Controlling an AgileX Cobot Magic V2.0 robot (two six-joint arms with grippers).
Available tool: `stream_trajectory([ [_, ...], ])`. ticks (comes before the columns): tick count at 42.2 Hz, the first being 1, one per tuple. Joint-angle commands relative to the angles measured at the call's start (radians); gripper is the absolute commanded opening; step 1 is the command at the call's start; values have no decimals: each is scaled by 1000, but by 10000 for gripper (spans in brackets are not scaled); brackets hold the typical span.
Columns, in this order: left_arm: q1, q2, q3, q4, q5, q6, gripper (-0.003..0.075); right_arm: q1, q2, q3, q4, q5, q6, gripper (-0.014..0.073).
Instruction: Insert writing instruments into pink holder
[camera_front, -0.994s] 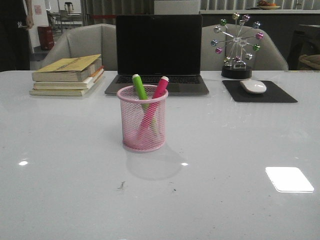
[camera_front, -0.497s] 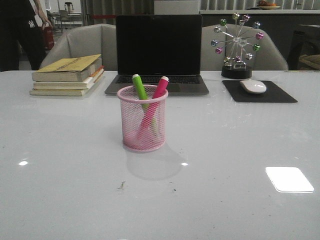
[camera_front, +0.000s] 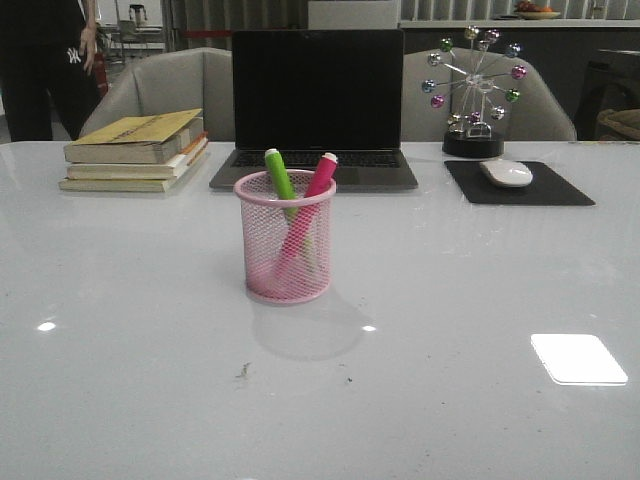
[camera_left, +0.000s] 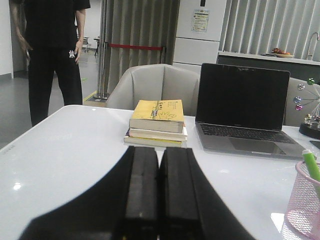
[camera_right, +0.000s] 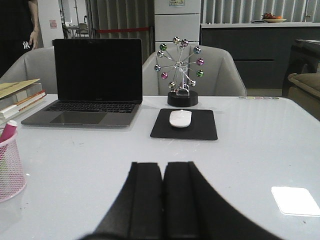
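Note:
The pink holder (camera_front: 287, 240) stands upright on the white table, in front of the laptop. A green marker (camera_front: 279, 174) and a magenta-pink marker (camera_front: 320, 177) lean crossed inside it, caps sticking above the rim. Neither gripper shows in the front view. In the left wrist view my left gripper (camera_left: 160, 150) is shut and empty, with the holder (camera_left: 305, 210) and the green marker (camera_left: 311, 164) off at the frame edge. The right wrist view has my right gripper (camera_right: 163, 165) shut and empty, the holder (camera_right: 9, 167) and the pink marker (camera_right: 7, 132) far to the side.
Behind the holder sits a laptop (camera_front: 316, 110), with stacked books (camera_front: 137, 150) to its left. A white mouse (camera_front: 506, 172) on a black pad (camera_front: 518, 184) and a ball ornament (camera_front: 474, 90) are at the back right. A person (camera_front: 45, 65) stands beyond the table's far left.
The person behind the table's far left has shifted position. The holder, markers and left gripper have not moved, but the right gripper has come down slightly.

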Motion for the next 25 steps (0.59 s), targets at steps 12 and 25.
stream_trajectory([
  [12, -8, -18, -1, -5, -89, -2, 92, -6, -22, -12, 0, -76, -16, 58],
  [25, -8, -18, -1, -5, -89, -2, 92, -41, -22, -12, 0, -75, -16, 58],
])
